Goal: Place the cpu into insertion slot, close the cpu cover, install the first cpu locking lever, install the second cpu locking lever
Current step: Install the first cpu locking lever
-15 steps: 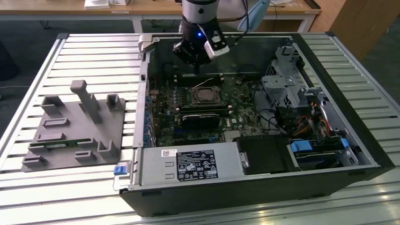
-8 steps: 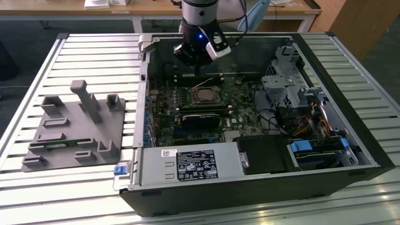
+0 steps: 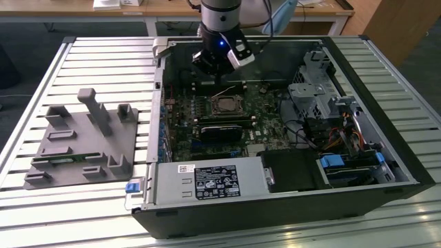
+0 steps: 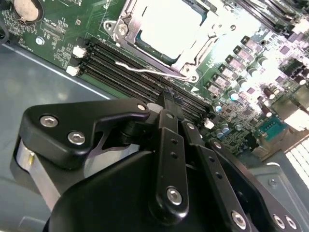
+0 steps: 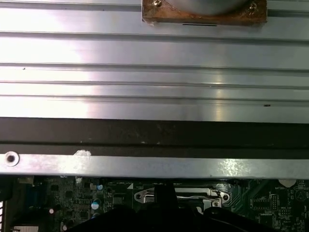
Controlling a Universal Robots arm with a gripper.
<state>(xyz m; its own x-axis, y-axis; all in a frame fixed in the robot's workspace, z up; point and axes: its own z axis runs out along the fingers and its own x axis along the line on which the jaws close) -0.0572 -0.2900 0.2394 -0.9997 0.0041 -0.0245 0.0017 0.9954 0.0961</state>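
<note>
Cpu [image 4: 166, 26] in insertion slot [image 4: 120, 29], near gripper [image 4: 170, 99]

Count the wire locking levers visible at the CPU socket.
1 for sure: in the second wrist view, a silver wire lever lies along the cpu cover edge that faces the memory slots. A second may sit on the opposite side, lost in glare.

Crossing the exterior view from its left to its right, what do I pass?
Grey parts fixture → insertion slot → silver drive cage → black case wall.
</note>
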